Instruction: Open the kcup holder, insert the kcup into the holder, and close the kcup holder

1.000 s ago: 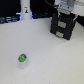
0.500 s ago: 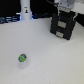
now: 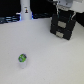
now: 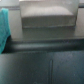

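Note:
The kcup (image 3: 22, 59), a small white pod with a green and blue top, stands on the white table toward the exterior view's left front. The black kcup holder (image 3: 63, 26) stands at the back toward the exterior view's right, both front panels shut. My gripper (image 3: 64, 10) hangs just above the holder's top, far from the kcup; its jaws are too small and blurred to read. The wrist view is blurred: a dark flat surface (image 4: 45, 62) fills most of it. A teal-covered finger shows at the left edge there.
A tall white bottle-like object (image 3: 25, 11) with a dark mark stands at the back toward the exterior view's left. Dark equipment lines the back edge. The wrist view shows a grey boxy shape (image 4: 46, 16) and a teal patch (image 4: 4, 27).

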